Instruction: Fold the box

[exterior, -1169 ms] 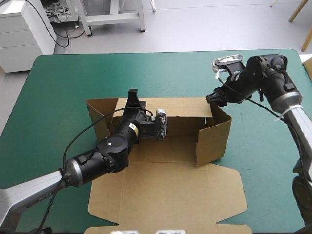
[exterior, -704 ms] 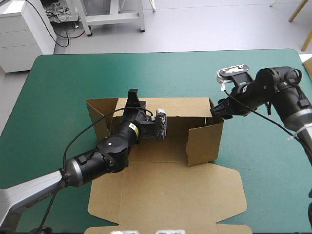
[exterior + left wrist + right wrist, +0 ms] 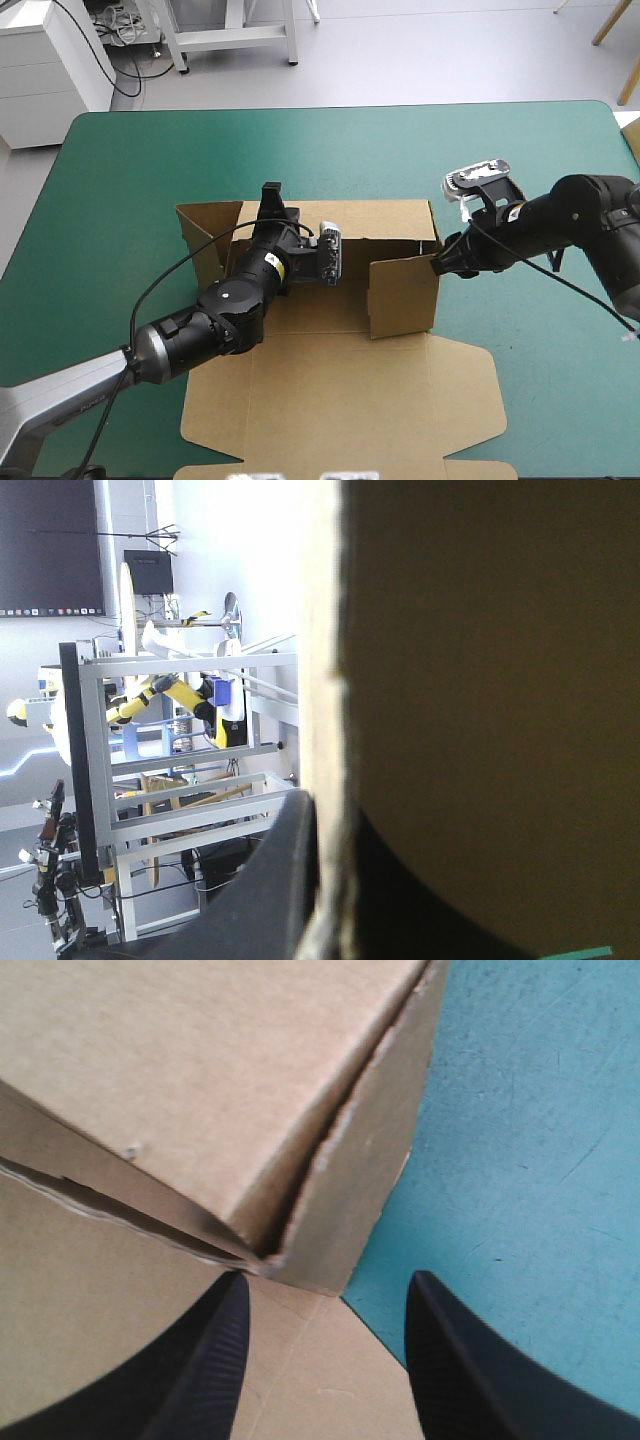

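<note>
Brown box, long axis left-right, lid flat nearward; left jaws tight on its rear wall, right jaws apart.

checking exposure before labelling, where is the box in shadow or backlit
Left wrist view: the box wall ahead is dark against the bright light behind it. Right wrist view: evenly lit, with a thin shadow only in the corner seam. High view: even light, no glare on the board.

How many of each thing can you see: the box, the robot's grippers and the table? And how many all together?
box: 1
grippers: 2, the left gripper and the right gripper
table: 1
Total: 4
</note>
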You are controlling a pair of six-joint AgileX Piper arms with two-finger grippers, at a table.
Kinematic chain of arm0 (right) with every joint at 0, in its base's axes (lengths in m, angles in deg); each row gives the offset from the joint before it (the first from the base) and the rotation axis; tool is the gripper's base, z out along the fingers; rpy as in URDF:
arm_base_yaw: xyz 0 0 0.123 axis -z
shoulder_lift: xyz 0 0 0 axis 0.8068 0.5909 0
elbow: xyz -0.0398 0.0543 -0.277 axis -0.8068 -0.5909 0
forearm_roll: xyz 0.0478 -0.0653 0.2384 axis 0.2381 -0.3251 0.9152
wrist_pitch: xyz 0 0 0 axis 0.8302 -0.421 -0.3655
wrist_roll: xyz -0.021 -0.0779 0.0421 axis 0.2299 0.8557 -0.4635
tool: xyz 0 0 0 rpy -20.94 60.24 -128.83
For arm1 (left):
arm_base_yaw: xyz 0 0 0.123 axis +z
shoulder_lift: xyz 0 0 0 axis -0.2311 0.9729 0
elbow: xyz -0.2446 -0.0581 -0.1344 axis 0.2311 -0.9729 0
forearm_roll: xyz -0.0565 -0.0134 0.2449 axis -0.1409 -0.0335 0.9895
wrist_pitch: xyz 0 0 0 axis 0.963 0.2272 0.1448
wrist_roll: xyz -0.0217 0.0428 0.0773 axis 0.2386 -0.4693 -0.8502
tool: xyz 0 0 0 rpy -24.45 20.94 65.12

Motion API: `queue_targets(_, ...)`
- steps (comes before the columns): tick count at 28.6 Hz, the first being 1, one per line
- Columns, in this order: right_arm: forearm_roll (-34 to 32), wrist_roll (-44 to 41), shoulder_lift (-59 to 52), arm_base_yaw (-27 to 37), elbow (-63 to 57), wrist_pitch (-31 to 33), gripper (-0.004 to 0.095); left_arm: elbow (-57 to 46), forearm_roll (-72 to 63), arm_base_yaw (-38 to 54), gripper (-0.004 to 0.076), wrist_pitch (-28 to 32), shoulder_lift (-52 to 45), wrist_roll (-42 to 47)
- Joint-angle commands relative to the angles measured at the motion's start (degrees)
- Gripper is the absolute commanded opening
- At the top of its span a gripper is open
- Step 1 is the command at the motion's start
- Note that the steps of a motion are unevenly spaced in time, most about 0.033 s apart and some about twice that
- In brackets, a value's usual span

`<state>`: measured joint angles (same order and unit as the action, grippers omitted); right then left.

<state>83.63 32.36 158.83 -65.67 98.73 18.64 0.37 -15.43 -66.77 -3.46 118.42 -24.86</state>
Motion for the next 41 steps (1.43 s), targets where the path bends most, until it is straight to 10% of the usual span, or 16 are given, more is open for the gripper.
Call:
queue_targets(1, 3.5, 0.5, -2.3, 0.1, 1.3, -1.3, 0.0446, 0.9, -0.3, -0.3, -0.0008, 1.1, -1.5, 0.5)
queue_targets(25, 9.9, 3.1, -3.1, -0.6, -12.9, -15.4, 0.0448, 0.9, -0.3, -0.3, -0.0008, 1.1, -1.5, 0.5)
queue_targets(41, -15.3, -21.0, -3.1, -16.6, -14.0, -27.4, 0.0446, 0.9, -0.3, -0.3, -0.0008, 0.9, -1.5, 0.5)
